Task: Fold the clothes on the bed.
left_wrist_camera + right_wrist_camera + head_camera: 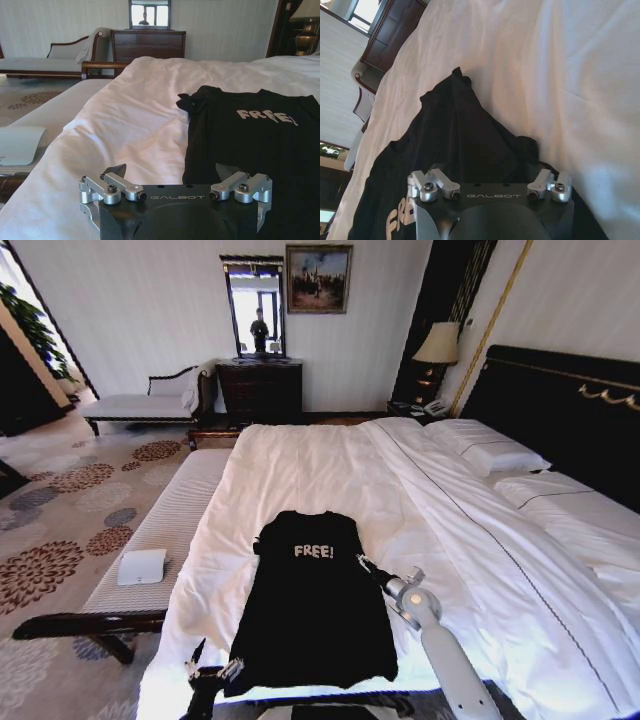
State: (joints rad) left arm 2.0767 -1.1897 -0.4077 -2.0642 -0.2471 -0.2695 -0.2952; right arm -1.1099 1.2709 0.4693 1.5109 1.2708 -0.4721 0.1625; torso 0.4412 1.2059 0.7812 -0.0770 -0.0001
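A black cotton T-shirt (312, 600) with white "FREE!" lettering lies flat on the white-sheeted bed (330, 455). The left gripper (212, 665) spreads released at its hem corner and the right gripper (366, 566), released too, sits at its sleeve. The fold looks barely begun, and next each pincer must pinch cloth.

Off to my left a white striped bench (175, 515) runs beside me, a white square object (141, 567) lying on its near part. Far ahead against the wall stands a dark dresser (260, 390) under a mirror (254, 308), a framed painting (318, 279) beside it. A chaise lounge (150, 402) sits far left, a lamp (437, 345) far right. A floral carpet (60, 530) covers the floor.
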